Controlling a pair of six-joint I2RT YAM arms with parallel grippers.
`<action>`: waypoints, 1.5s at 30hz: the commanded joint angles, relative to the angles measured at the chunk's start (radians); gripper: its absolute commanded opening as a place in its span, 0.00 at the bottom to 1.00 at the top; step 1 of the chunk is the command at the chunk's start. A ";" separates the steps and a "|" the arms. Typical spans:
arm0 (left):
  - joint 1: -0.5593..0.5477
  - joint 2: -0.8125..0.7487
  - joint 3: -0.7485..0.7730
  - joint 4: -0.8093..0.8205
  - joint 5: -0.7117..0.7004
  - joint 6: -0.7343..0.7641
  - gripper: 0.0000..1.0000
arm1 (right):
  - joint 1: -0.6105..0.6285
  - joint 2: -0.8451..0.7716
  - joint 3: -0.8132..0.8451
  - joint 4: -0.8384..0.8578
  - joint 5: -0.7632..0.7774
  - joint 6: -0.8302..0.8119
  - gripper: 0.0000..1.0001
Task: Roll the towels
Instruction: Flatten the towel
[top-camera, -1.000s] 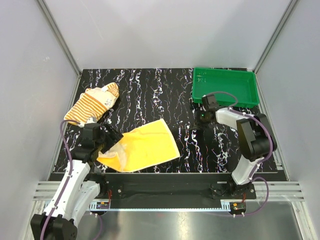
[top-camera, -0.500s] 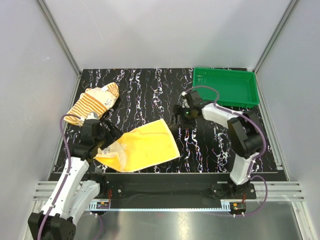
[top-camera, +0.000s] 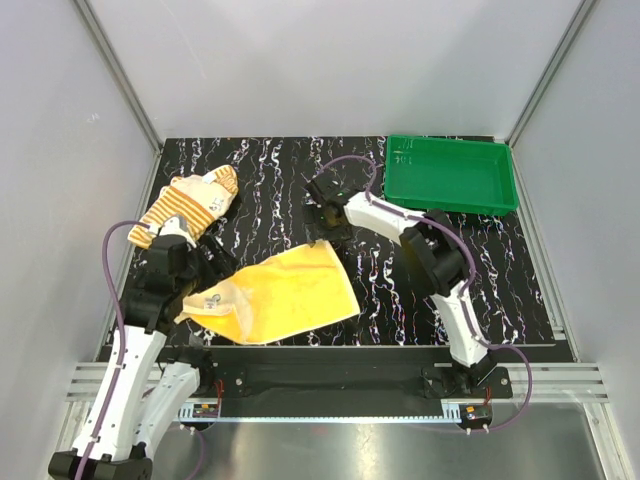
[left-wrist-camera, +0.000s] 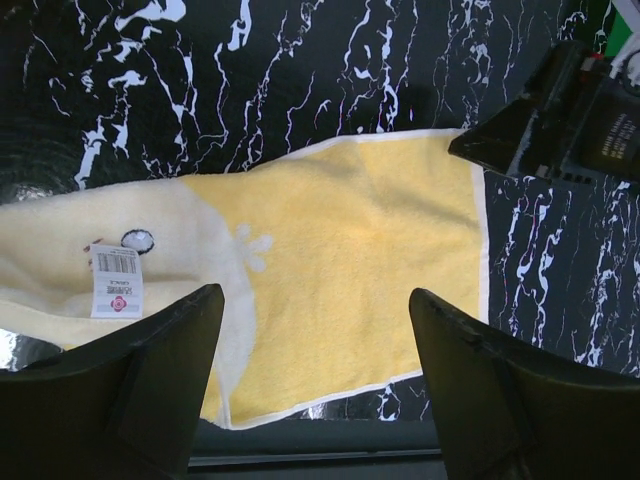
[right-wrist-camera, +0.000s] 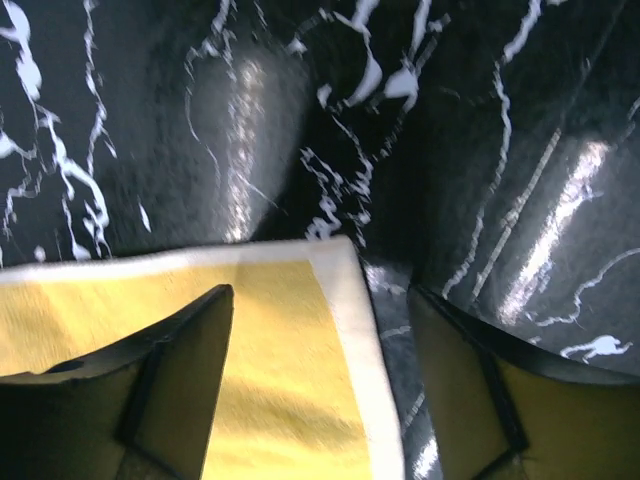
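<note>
Nothing rolled: yellow towel (top-camera: 285, 295) flat near centre, striped towel (top-camera: 190, 205) crumpled far left; left gripper (left-wrist-camera: 315, 300), right gripper (right-wrist-camera: 320, 295) spread, empty.

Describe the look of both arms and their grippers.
The left arm and right arm share one build: white tubular links joined by bulky black joint housings. A thin purple cable loops free beside the left arm, and another arcs over the right wrist. The left gripper and right gripper each end in two broad, dark, wedge-shaped fingers.
</note>
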 joint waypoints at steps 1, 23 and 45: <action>-0.004 0.009 0.077 -0.030 -0.056 0.105 0.83 | 0.061 0.123 0.066 -0.121 0.117 0.007 0.76; -0.004 0.032 0.040 0.036 0.051 0.131 0.84 | -0.159 -0.073 -0.279 -0.104 0.301 0.033 0.00; -0.202 0.383 0.027 0.225 -0.025 -0.013 0.79 | -0.285 -0.454 -0.476 -0.122 0.333 0.007 0.93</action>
